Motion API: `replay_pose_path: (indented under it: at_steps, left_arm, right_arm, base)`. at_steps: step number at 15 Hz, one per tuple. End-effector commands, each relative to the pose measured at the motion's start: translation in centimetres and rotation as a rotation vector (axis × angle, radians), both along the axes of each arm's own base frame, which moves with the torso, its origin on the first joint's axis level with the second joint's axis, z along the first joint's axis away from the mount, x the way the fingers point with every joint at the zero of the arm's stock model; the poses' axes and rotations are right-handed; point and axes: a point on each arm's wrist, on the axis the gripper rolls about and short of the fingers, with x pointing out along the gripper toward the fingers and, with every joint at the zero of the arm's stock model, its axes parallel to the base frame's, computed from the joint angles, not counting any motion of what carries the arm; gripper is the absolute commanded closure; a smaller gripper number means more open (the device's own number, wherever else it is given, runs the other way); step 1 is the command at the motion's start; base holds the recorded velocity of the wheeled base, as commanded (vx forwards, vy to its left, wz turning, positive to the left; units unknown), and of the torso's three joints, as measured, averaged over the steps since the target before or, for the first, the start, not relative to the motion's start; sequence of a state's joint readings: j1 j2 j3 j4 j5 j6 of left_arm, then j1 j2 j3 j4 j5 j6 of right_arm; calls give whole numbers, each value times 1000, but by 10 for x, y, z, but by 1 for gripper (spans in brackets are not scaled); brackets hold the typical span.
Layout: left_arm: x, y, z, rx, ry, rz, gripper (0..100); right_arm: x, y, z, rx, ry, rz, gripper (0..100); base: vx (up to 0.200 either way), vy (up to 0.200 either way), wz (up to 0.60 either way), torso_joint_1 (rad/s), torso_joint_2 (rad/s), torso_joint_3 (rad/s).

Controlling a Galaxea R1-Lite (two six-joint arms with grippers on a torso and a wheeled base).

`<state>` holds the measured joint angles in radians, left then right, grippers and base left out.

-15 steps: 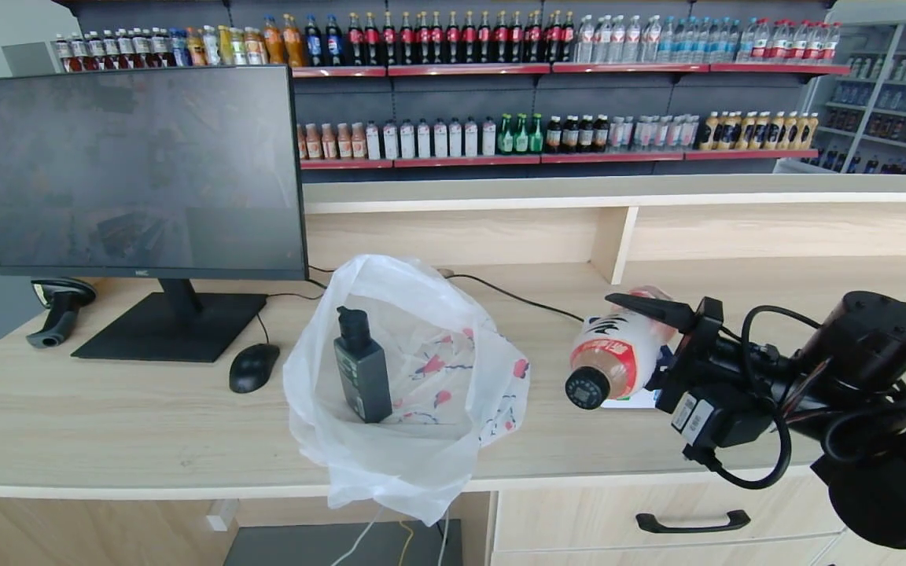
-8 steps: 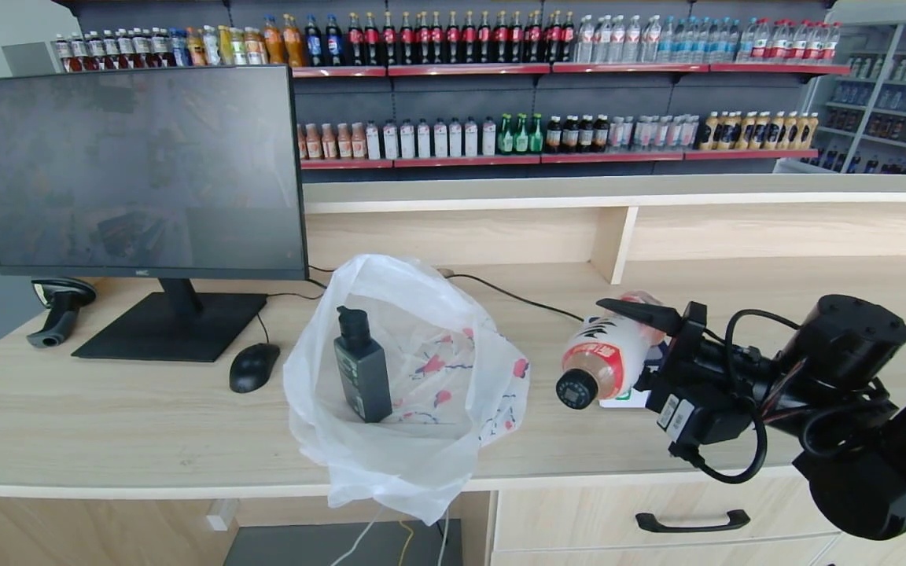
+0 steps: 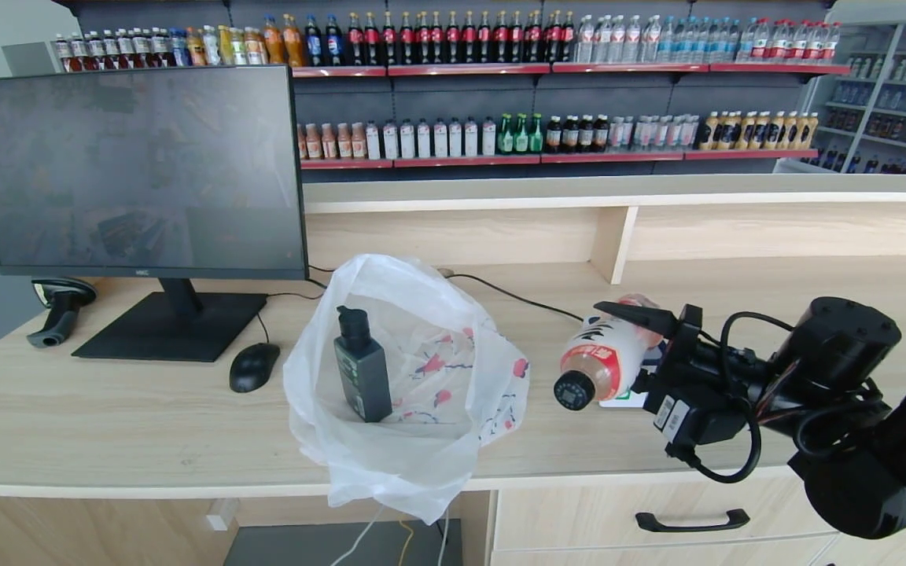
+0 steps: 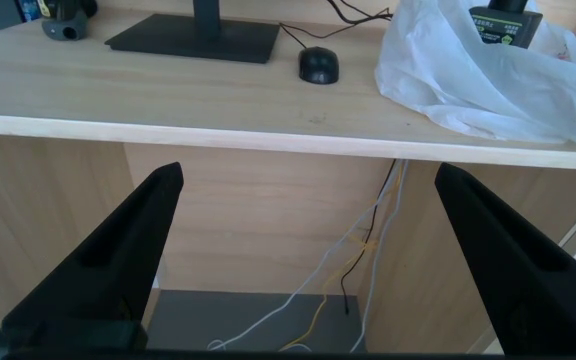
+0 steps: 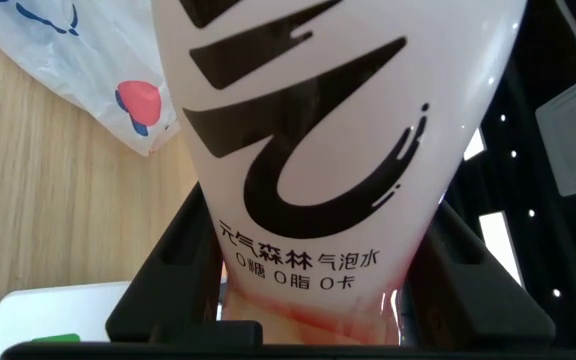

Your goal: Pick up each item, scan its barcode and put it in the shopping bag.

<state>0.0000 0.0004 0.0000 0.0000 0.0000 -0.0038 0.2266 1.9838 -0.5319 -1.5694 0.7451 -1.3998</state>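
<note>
Bottle [image 3: 606, 358] nearer shopping bag [image 3: 421, 456], 1 dark dispenser [image 3: 362, 377] inside

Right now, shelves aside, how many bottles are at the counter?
2: a pump bottle standing in the shopping bag; a drink bottle in the right gripper beside it. Folds may hide more.

Pink-and-white drink bottle [image 3: 616, 344] [image 5: 318, 150]: lies on its side, clamped in the right pincer [image 3: 605, 354], black cap pointing at the shopping bag [image 3: 453, 448] [image 4: 448, 85] just beside it. Thin white plastic with red prints, mouth open, slumping over the counter [image 3: 107, 424] front edge. Inside, upright: dark pump bottle [image 3: 362, 377] [image 4: 505, 22].
</note>
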Motion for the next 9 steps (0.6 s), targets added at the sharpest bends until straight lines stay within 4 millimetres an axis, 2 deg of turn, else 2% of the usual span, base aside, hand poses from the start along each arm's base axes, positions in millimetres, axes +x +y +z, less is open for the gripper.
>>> replay_pose_path:
  at_steps: [1, 9]
  left_arm:
    - [0, 0, 0, -1, 0, 0, 0]
    - [0, 0, 0, -1, 0, 0, 0]
  right_arm:
    - [0, 0, -1, -1, 2, 1, 100]
    - [0, 0, 0, 1, 3, 0, 100]
  base:
    - [0, 0, 0, 0, 0, 0]
    - [0, 0, 0, 0, 0, 0]
